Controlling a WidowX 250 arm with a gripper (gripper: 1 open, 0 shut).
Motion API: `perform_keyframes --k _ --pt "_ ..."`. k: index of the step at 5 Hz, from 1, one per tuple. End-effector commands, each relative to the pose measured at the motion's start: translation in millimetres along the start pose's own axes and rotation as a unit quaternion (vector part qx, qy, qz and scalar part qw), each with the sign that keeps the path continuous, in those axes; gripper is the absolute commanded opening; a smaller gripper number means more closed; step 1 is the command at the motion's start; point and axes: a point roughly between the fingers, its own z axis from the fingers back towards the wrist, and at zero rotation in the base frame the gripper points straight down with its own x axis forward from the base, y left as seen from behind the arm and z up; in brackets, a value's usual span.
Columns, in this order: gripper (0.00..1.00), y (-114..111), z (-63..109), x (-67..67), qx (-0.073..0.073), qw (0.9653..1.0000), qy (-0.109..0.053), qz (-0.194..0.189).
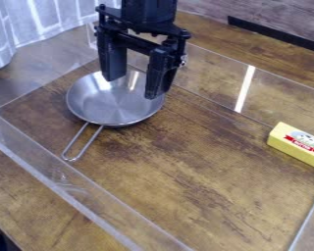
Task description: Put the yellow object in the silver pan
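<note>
On the left I see the silver pan (111, 102) empty on the tabletop (186, 186), my hand (137, 81) hanging over it, spread wide and holding nothing. Far right, well apart, the yellow object (297, 144) lies untouched. I judge nothing is done yet.

We are seeing the gripper (136, 71) hanging over the silver pan (110, 102) with its jaws standing wide, covering the far part of the pan while the near rim is lying unobstructed. Between the pan and the yellow object (297, 143) at the right edge, the wooden counter (199, 167) is lying bare. A clear low wall (68, 186) is bordering the near-left side.
</note>
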Motion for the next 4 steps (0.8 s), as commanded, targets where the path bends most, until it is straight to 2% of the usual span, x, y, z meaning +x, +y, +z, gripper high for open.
perform_keyframes --k 1,2,3,4 --pt "1.00 -3 -5.7 1.8 -0.001 0.9999 0.007 -0.011" --pt "1.00 -6 -11.6 4.5 -0.002 0.9995 0.015 -0.026" --pt "1.00 -14 -16.9 9.6 -0.003 0.9979 0.020 -0.062" --pt "1.00 -36 -18.8 20.0 0.000 0.9880 0.015 -0.154"
